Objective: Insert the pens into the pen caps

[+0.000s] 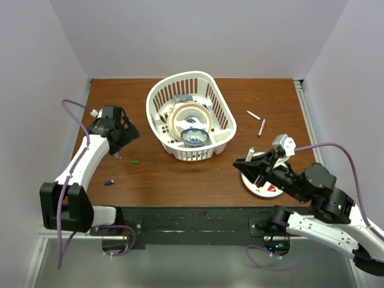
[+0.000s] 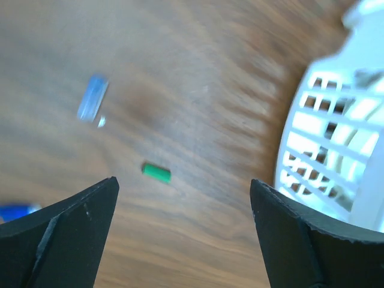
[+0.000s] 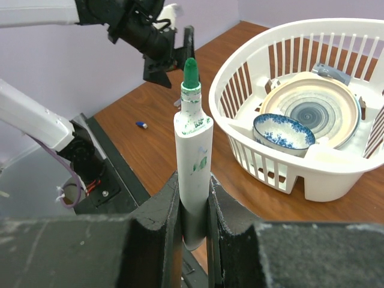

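My right gripper [image 3: 194, 187] is shut on a white pen [image 3: 193, 150] whose bare green tip [image 3: 190, 72] points away from the wrist; the gripper sits right of the basket in the top view [image 1: 241, 163]. Two more pens [image 1: 253, 114] [image 1: 261, 127] lie at the back right. My left gripper [image 1: 124, 134] is open and empty, hovering above the table left of the basket. Below it the left wrist view shows a green cap [image 2: 156, 173], a greyish cap [image 2: 93, 105] and a blue cap [image 2: 15, 211] at the left edge. The green cap [image 1: 136, 161] and blue cap [image 1: 108, 182] lie apart.
A white basket [image 1: 216, 96] holding a plate [image 1: 186, 115] and a blue-patterned bowl [image 1: 195, 137] stands mid-table; its wall shows at the right of the left wrist view [image 2: 324, 126]. A white disc [image 1: 259, 186] lies under my right arm. Walls enclose the table.
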Controlling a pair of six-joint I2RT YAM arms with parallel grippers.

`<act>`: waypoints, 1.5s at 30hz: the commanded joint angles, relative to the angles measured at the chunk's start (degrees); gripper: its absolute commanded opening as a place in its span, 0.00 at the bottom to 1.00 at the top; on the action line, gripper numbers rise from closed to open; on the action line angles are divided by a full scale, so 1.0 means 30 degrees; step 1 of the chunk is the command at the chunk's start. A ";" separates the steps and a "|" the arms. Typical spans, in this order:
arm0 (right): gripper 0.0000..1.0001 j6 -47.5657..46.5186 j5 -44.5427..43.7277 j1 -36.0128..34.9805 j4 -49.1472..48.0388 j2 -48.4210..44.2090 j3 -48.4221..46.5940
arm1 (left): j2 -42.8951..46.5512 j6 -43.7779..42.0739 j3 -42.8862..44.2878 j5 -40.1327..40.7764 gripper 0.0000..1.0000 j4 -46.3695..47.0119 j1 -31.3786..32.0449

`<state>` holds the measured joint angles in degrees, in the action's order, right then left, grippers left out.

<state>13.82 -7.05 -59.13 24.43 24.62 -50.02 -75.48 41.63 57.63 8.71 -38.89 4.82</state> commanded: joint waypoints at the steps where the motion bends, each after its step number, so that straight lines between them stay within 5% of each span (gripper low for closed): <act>1: 0.04 -0.0154 -0.0463 0.0024 -0.0084 -0.0033 -0.0583 | 0.2070 0.9841 -0.0191 0.1402 0.88 -0.3206 -0.0288; 5: 0.04 -0.0301 -0.0287 0.0024 -0.0086 -0.0005 -0.0641 | 0.3891 1.4766 -0.2829 0.0790 0.77 -0.2797 -0.0288; 19: 0.04 -0.0623 0.0651 -0.0005 -0.0788 0.0552 -0.0202 | -0.0090 1.8583 -0.2684 -0.0327 0.62 -0.3207 -0.0288; 40: 0.04 -0.1151 -0.0286 -0.0005 0.0237 -0.0385 -0.0524 | -0.6273 1.7649 -0.0898 0.0349 0.52 -0.2886 -0.0317; 45: 0.04 -0.1151 -0.0434 0.0024 0.0208 -0.0649 -0.0436 | -0.7181 1.7063 -0.0927 0.0290 0.41 -0.2914 -0.0317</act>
<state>11.27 -6.81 -59.13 25.89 23.53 -50.04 -94.11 93.80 54.17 8.12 -49.54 4.14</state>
